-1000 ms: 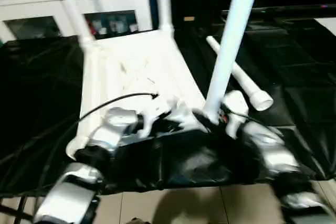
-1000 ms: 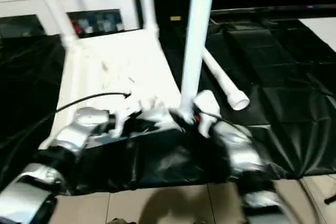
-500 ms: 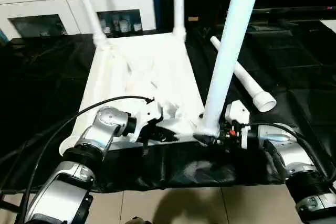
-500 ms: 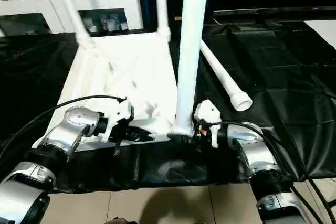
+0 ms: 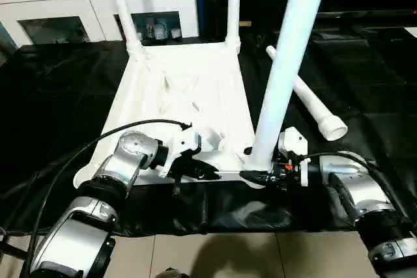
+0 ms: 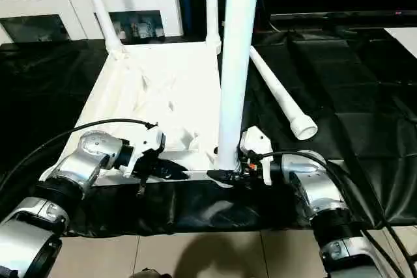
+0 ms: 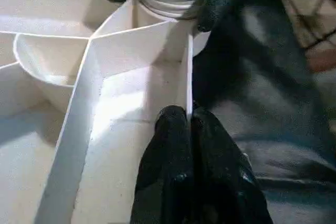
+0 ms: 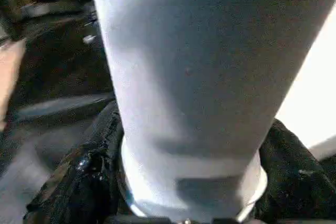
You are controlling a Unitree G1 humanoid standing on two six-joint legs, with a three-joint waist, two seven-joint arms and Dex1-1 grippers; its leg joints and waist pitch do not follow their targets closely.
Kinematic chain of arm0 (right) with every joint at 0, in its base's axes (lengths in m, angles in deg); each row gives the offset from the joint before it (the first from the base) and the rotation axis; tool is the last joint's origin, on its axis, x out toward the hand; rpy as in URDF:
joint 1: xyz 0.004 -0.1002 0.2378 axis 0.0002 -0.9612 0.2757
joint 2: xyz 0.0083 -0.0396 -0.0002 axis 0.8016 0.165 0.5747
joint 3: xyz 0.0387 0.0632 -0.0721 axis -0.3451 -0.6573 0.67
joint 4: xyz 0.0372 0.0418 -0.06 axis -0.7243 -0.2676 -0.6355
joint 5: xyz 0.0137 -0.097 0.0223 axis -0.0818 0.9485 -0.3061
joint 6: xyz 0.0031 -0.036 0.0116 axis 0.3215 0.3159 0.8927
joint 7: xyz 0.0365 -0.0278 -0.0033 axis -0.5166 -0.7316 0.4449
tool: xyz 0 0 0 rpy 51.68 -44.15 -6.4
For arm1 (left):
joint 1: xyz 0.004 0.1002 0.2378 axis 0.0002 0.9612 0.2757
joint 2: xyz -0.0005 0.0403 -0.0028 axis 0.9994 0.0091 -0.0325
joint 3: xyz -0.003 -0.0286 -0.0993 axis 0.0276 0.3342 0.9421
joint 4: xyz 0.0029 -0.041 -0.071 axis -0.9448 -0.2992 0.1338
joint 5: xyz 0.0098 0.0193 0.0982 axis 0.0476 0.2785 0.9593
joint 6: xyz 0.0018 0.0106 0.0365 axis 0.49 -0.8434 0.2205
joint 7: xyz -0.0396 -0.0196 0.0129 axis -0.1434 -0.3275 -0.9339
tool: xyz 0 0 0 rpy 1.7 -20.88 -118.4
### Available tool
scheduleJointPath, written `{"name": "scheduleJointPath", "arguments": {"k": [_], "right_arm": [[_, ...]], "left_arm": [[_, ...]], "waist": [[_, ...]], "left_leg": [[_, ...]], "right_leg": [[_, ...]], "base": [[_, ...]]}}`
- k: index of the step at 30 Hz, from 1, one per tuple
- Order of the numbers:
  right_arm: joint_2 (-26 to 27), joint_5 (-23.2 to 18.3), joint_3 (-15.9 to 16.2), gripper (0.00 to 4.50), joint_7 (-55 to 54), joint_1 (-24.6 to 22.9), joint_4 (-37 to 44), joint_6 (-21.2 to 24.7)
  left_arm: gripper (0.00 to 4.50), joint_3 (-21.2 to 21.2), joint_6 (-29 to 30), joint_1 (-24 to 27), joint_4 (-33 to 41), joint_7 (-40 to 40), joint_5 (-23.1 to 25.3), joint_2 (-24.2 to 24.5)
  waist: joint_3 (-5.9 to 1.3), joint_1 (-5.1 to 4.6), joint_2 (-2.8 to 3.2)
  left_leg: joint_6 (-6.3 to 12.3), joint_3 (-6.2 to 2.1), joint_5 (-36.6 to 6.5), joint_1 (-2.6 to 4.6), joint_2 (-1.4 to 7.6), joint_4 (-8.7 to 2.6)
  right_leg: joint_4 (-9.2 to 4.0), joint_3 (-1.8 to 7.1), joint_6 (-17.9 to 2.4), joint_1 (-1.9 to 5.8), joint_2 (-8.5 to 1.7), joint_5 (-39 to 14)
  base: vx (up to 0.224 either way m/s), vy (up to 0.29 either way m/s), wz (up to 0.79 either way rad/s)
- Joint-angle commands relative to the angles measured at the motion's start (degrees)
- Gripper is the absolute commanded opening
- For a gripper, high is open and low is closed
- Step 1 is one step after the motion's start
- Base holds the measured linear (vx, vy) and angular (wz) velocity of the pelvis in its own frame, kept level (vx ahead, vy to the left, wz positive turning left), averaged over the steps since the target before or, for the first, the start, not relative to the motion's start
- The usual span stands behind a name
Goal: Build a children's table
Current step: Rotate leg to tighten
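While the white plastic rectangular tabletop lies upside down on the black-covered surface, its near edge is worked from both sides. At that edge the left gripper is seen shut tight on a thin upright rib of the ribbed underside, pinching it between the black fingers. At the tabletop's near right corner, a long white tubular leg stands upright in its round socket, and the right gripper is set around the leg's base; its jaws have narrowed over the last second and now close in on the flared foot from both sides. By this the third leg appears seated and is being secured, perhaps pressed or twisted home. Right of the tabletop a fourth white tubular leg lies loose on the surface, not yet fitted. At the tabletop's far corners, two more white legs already stand upright. Beyond the tabletop, a white cabinet with glass doors is seen.
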Motion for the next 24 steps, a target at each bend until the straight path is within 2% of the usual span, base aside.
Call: {"name": "scheduleJointPath", "arguments": {"k": [1, 3, 4, 6, 8, 9, 10, 13, 14, 15, 16, 17, 18, 19, 20, 21, 22, 23, 24], "right_arm": [[3.4, 2.9, -1.6, 2.75, -13.2, -0.2, -1.6, 1.3], [4.3, 3.8, -2.1, 2.75, -16.6, -0.1, -2.1, 1.3], [6.2, 3.9, -3.1, 2.74, -20.9, -0.1, -2.7, 1.9], [9.8, 4.4, -4.5, 2.74, -29.0, 0.2, -4.0, 2.8], [13.1, 6.1, -4.6, 2.74, -36.6, 1.4, -6.4, 2.3], [14.4, 6.7, -4.5, 2.74, -39.1, 2.0, -7.2, 1.9], [15.4, 7.3, -4.4, 2.74, -40.6, 2.5, -7.7, 1.1], [17.2, 8.1, -3.7, 2.74, -41.2, 3.2, -7.4, -2.0], [17.3, 8.2, -3.6, 3.3, -41.2, 3.2, -7.3, -2.3], [17.2, 8.3, -3.7, 3.3, -41.1, 3.2, -7.1, -3.0], [16.5, 8.2, -4.0, 3.44, -40.3, 3.0, -6.8, -4.1], [15.6, 8.1, -4.1, 3.53, -39.1, 2.8, -6.7, -5.0], [15.4, 8.1, -4.2, 3.53, -38.8, 2.8, -6.6, -5.2], [13.9, 7.8, -4.2, 3.8, -36.4, 2.8, -6.8, -6.9], [13.3, 7.4, -4.3, 3.87, -35.3, 2.7, -6.8, -7.1], [13.0, 7.1, -4.4, 3.87, -34.9, 2.7, -6.9, -7.3], [12.3, 6.8, -4.5, 3.91, -33.8, 2.7, -6.8, -7.3], [10.5, 5.6, -4.7, 3.98, -29.7, 2.5, -6.5, -7.1], [9.5, 4.9, -4.7, 3.98, -27.2, 2.4, -6.1, -6.7]], "left_arm": [[0.0, 1.3, 3.2, -1.8, 0.8, -6.4, 0.1, -2.7], [0.0, 1.5, 4.2, -1.8, 1.2, -7.9, 0.1, -3.3], [0.0, 1.7, 5.5, -1.8, 1.7, -10.6, 0.5, -4.4], [0.0, 2.3, 7.9, -1.5, 2.7, -16.4, 1.0, -6.9], [0.0, 2.8, 9.7, -1.0, 3.7, -21.8, 1.1, -10.0], [0.0, 2.6, 9.7, -0.6, 4.1, -23.6, 1.4, -11.0], [0.0, 2.1, 9.6, -0.2, 4.6, -24.0, 1.5, -11.7], [0.0, 0.9, 9.2, 1.2, 6.4, -22.4, 1.1, -12.4], [0.0, 0.8, 9.1, 1.3, 6.7, -21.9, 1.0, -12.4], [0.0, 0.6, 9.0, 1.5, 7.2, -21.2, 1.0, -12.1], [0.0, 0.5, 8.3, 1.9, 7.7, -19.8, 0.9, -11.3], [0.0, 0.4, 7.6, 2.1, 7.9, -18.5, 0.6, -10.6], [0.0, 0.4, 7.4, 2.1, 7.9, -18.2, 0.6, -10.4], [0.0, 0.4, 6.1, 2.5, 8.4, -15.9, 0.0, -9.4], [0.0, 0.4, 5.8, 2.7, 8.6, -14.9, -0.4, -9.1], [0.0, 0.4, 5.8, 2.9, 8.9, -14.3, -0.6, -8.9], [0.0, 0.3, 5.5, 3.1, 9.2, -13.3, -0.7, -8.5], [0.0, -0.1, 4.8, 3.4, 9.4, -10.6, -1.0, -7.2], [0.0, -0.3, 4.4, 3.4, 9.4, -9.2, -1.1, -6.5]], "waist": [[-3.38, -0.69, -0.76], [-3.38, -1.26, -0.86], [-3.37, -1.79, -0.98], [-3.42, -2.38, -0.9], [-3.4, -3.01, -0.96], [-3.31, -3.16, -0.86], [-3.32, -3.44, -0.46], [-3.45, -3.61, -0.52], [-3.53, -3.68, -0.56], [-3.54, -3.67, -0.54], [-3.49, -3.74, -0.47], [-3.6, -3.71, -0.78], [-3.65, -3.64, -0.62], [-3.68, -3.61, -0.57], [-3.74, -3.52, -0.62], [-3.79, -3.45, -0.94], [-3.8, -3.2, -0.67], [-3.75, -3.14, -1.0], [-3.74, -3.06, -0.9]], "left_leg": [[3.04, -1.42, -14.6, 1.16, 2.59, -4.12], [1.94, -1.52, -15.2, 1.13, 2.39, -4.24], [2.01, -1.57, -15.5, 0.93, 2.21, -4.25], [2.37, -1.56, -15.1, 0.89, 2.33, -4.25], [2.35, -1.48, -15.0, 0.97, 2.0, -4.09], [2.23, -1.51, -15.1, 0.95, 2.06, -4.13], [2.2, -1.48, -15.8, 1.03, 1.96, -4.12], [3.46, -1.56, -15.4, 0.68, 1.95, -4.11], [3.93, -1.52, -15.3, 0.7, 1.9, -4.04], [4.14, -1.51, -15.0, 0.67, 1.89, -4.03], [4.42, -1.48, -14.9, 0.62, 1.92, -4.05], [4.68, -1.48, -14.5, 0.61, 1.95, -3.94], [4.91, -1.48, -14.1, 0.63, 1.98, -3.93], [5.3, -1.45, -13.5, 0.61, 2.07, -3.89], [5.79, -1.4, -12.8, 0.54, 2.06, -3.8], [6.1, -1.33, -12.3, 0.54, 2.11, -3.74], [6.57, -1.33, -11.4, 0.5, 2.13, -3.68], [6.99, -1.24, -11.2, 0.4, 2.02, -3.58], [7.2, -1.24, -10.9, 0.3, 1.98, -3.54]], "right_leg": [[-4.69, 2.59, -11.4, 2.55, -3.58, -18.1], [-4.9, 2.62, -10.6, 2.7, -3.72, -19.9], [-4.97, 2.53, -10.4, 2.88, -3.63, -20.0], [-4.92, 2.69, -10.7, 2.75, -3.61, -18.7], [-5.15, 2.55, -10.8, 2.64, -3.56, -19.2], [-5.15, 2.56, -10.7, 2.55, -3.59, -19.6], [-5.53, 2.46, -10.3, 2.5, -3.48, -20.5], [-5.34, 2.47, -10.0, 2.76, -3.46, -18.8], [-5.25, 2.49, -10.2, 2.78, -3.42, -18.0], [-5.21, 2.48, -10.3, 2.83, -3.42, -17.7], [-5.21, 2.47, -10.4, 2.83, -3.41, -17.5], [-5.11, 2.54, -10.5, 2.9, -3.58, -17.4], [-5.11, 2.54, -10.6, 2.88, -3.58, -17.0], [-4.97, 2.55, -10.9, 2.85, -3.5, -15.8], [-4.79, 2.54, -11.3, 2.96, -3.43, -14.3], [-4.68, 2.58, -11.6, 2.97, -3.44, -13.6], [-4.4, 2.59, -12.1, 2.99, -3.46, -12.3], [-4.42, 2.5, -12.2, 3.21, -3.39, -12.1], [-4.3, 2.51, -12.2, 3.27, -3.43, -12.0]], "base": [[0.0, 0.0, 0.0], [0.0, 0.0, 0.0], [0.0, 0.0, 0.0], [0.0, 0.0, 0.0], [0.0, 0.0, 0.0], [0.0, 0.0, 0.0], [0.0, 0.0, 0.0], [0.0, 0.0, 0.0], [0.0, 0.0, 0.0], [0.0, 0.0, 0.0], [0.0, 0.0, 0.0], [0.0, 0.0, 0.0], [0.0, 0.0, 0.0], [0.0, 0.0, 0.0], [0.0, 0.0, 0.0], [0.0, 0.0, 0.0], [0.0, 0.0, 0.0], [0.0, 0.0, 0.0], [0.0, 0.0, 0.0]]}}
